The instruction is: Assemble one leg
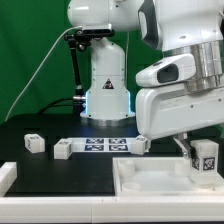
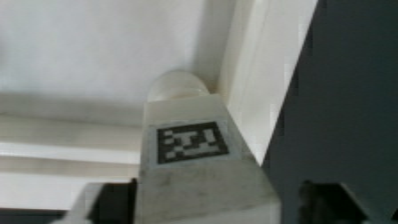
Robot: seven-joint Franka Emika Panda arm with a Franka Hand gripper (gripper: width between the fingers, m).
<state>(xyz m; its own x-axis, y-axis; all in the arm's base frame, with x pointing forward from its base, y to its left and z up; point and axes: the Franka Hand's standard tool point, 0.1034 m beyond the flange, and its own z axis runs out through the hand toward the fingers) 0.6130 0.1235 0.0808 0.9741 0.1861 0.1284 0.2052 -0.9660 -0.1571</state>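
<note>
- Green backdrop [image 1: 30,50], black tabletop [image 1: 40,165]. Exterior view first.
- Arm [image 1: 180,70] fills the exterior view's right. Its white base [image 1: 105,85] stands at the back, centre.
- Jaws point down and are closing on the leg [image 1: 205,158], a white block with its tag facing the camera.
- Leg is at the near corner of the white tray panel [image 1: 140,182], on the exterior view's right. Cannot tell if it touches the panel.
- Marker board [image 1: 108,145] lies flat mid-tabletop, just behind the panel.
- Three loose blocks of the same kind are on the tabletop: one [image 1: 33,143] toward the exterior view's left, one [image 1: 64,149] at that end of the marker board, one [image 1: 140,144] at the board's other end.
- Wrist view: leg [image 2: 187,170] is centred, between the dark fingers [image 2: 107,203], one on each side.
- Tag [image 2: 191,141] sits square on the leg's visible face.
- Leg's far end points at an inside corner of the white tray panel [image 2: 89,60], where two raised rims meet.
- Black tabletop [image 2: 356,90] shows past the panel's edge.
</note>
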